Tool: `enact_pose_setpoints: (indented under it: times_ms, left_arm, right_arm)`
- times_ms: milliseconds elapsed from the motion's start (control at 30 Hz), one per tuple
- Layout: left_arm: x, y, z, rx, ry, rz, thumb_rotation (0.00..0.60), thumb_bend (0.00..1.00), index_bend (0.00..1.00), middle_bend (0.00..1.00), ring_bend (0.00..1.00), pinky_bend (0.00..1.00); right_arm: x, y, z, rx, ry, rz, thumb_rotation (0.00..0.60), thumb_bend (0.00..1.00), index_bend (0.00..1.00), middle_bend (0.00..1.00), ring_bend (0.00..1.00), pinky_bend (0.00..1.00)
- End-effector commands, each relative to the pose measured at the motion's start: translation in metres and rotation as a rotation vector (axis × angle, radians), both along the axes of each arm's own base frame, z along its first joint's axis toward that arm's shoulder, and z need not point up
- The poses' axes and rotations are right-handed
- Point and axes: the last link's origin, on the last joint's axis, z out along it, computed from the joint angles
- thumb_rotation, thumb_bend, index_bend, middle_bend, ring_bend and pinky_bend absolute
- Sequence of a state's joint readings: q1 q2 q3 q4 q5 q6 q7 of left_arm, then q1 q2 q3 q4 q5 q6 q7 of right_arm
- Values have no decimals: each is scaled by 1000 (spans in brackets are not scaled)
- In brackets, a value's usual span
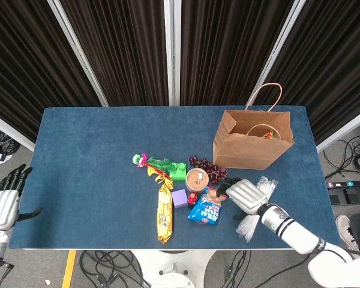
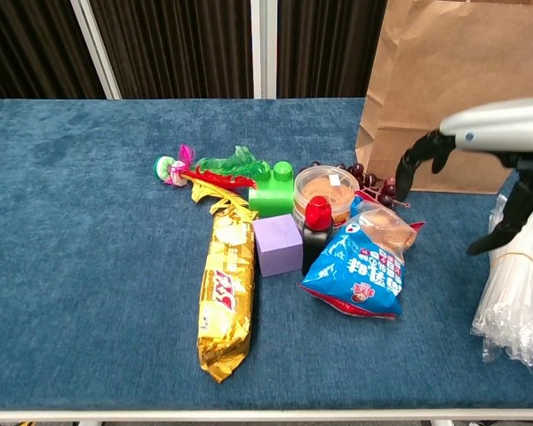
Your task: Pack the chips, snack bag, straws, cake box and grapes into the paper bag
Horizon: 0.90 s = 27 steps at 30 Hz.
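The right hand [image 1: 245,195] hovers with fingers apart, holding nothing, near the table's front edge between the snack bag [image 2: 362,266] and straws [image 2: 513,280]. The crinkly, light bag probably grips best at its pinched top.

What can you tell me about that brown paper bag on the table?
The paper bag is plain brown paper, standing upright and open at the top near the table's far right corner. It has looped paper handles, one rising above the rim. Something colourful lies inside, too small to identify. A fold creases its front left corner. The grapes lie close by its front left corner; no hand touches it.
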<state>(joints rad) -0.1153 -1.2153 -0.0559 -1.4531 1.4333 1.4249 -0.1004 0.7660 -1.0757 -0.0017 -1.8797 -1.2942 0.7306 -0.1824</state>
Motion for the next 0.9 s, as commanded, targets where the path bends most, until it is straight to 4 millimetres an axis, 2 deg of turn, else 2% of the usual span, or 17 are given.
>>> enact_pose_setpoints:
  times_ms: [33,133,267,433,900]
  left_arm:
    - [-1,-1,1,6,2,3,600,88,45,9,0,161]
    - [-3,0,2,15,8,4,600,88,45,10,0,161]
    - [-4,1,2,24,28,-4,600,88,45,9,0,161]
    - [-7,-1,2,37,35,-7,600,88,45,9,0,161]
    - [-15,-4,3,49,52,8,600,88,45,9,0,161]
  right_arm:
    - [-3,-3,-13,30,-3,-9,600,2,274,194,39,102]
    - [-2,-7,-22,31,-20,-11,600,2,230,168,2,38]
    - [3,-11,-26,21,-60,-8,600,2,192,128,0,5]
    - [10,-13,-24,-11,-105,32,600,3,189,114,0,0]
    - [-4,-15,-45,20,-42,5,600,15,188,119,0,0]
